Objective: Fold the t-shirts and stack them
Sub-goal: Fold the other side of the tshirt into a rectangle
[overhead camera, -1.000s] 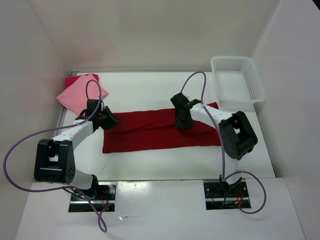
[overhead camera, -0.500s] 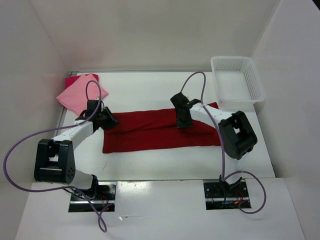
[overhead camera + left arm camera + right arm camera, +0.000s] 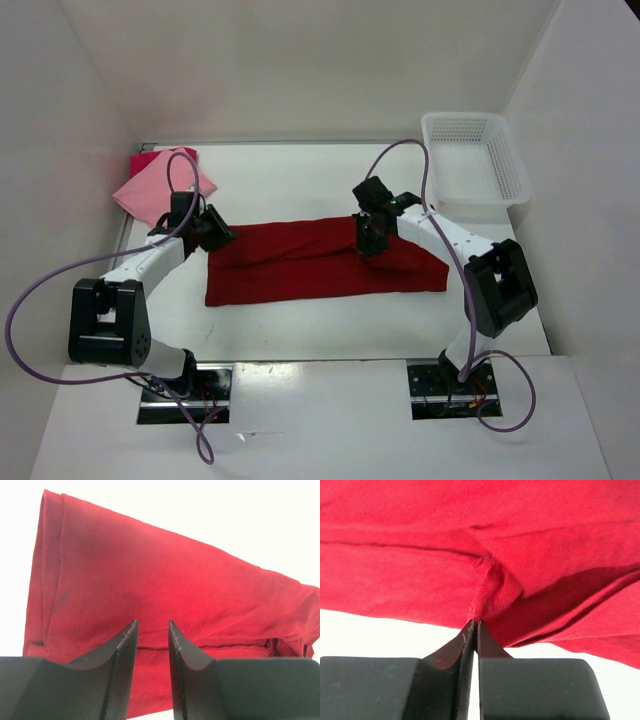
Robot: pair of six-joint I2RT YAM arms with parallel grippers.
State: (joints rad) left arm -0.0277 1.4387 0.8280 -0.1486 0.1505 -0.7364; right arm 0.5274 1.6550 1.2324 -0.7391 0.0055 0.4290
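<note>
The dark crimson t-shirt (image 3: 300, 270) lies as a long folded strip across the table's middle. My right gripper (image 3: 368, 240) is shut on a pinch of its cloth right of centre; the wrist view shows the cloth (image 3: 530, 540) bunched at my closed tips (image 3: 474, 622). My left gripper (image 3: 214, 234) hovers over the shirt's left end, jaws a little apart with nothing between them (image 3: 152, 625), the crimson cloth (image 3: 165, 580) below. The light pink t-shirt (image 3: 158, 190) lies folded at the back left on top of the magenta-red t-shirt (image 3: 148, 160).
A white lattice basket (image 3: 497, 180) stands at the back right against the wall. White walls close in the table on the left, back and right. Purple cables loop off both arms.
My right arm has swung its elbow out to the right and the gripper has shifted slightly right. My left gripper has edged a little backward.
</note>
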